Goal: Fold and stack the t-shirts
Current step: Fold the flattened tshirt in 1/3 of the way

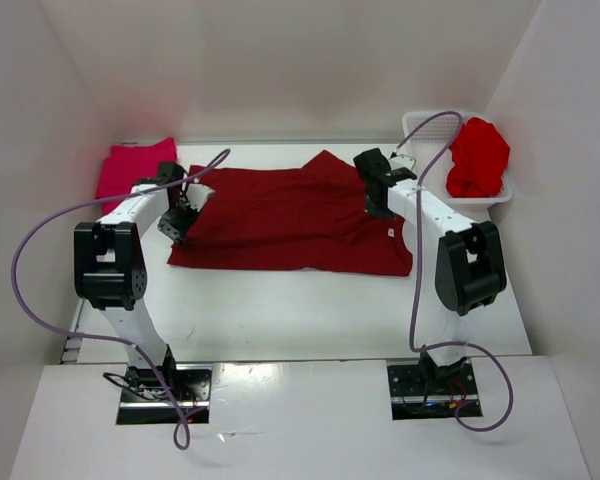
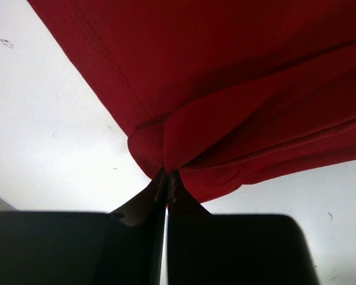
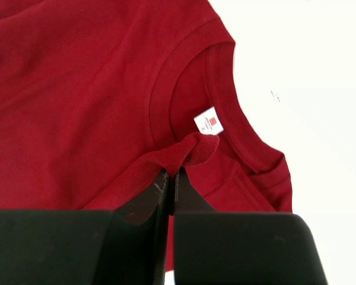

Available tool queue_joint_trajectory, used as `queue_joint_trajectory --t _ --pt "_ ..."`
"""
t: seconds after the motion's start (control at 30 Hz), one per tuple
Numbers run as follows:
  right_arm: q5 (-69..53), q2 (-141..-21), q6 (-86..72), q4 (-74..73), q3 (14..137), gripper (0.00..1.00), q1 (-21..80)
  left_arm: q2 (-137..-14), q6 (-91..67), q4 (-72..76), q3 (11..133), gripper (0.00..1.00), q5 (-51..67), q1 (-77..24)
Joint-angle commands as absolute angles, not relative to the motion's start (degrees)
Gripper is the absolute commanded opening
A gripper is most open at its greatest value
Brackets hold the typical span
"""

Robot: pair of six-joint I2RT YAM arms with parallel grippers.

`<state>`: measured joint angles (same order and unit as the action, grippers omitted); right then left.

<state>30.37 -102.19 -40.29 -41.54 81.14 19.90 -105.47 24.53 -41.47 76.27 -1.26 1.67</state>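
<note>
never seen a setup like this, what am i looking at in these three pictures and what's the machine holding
These are two robot arms bolted to the near edge of a table. The wide picture comes from a fixed camera above and behind them. The two close-ups come from a camera on each wrist. A dark red t-shirt lies spread in the middle. The left gripper is shut on a pinch of its cloth at one end. The right gripper is shut on a fold near the collar, by the white tag. A pink t-shirt lies at the far left, and a bright red t-shirt sits in a white basket at the far right.
</note>
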Motion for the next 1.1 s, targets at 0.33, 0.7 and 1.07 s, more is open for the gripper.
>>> queue_joint_trajectory --t 0.33,0.7,1.07 --pt "27.9 -108.6 -35.0 -37.3 89.1 0.14 18.6 -107.0 20.1 -38.7 80.2 0.19 -6.5 1.7" --pt "26.5 -106.1 -34.4 -39.4 88.7 0.75 18.6 -101.7 14.6 -35.0 83.0 0.90 -9.6 3.9" --pt "25.3 -90.5 -47.6 -43.8 62.8 0.75 19.2 -98.3 16.1 -38.1 67.2 0.93 -5.7 5.3"
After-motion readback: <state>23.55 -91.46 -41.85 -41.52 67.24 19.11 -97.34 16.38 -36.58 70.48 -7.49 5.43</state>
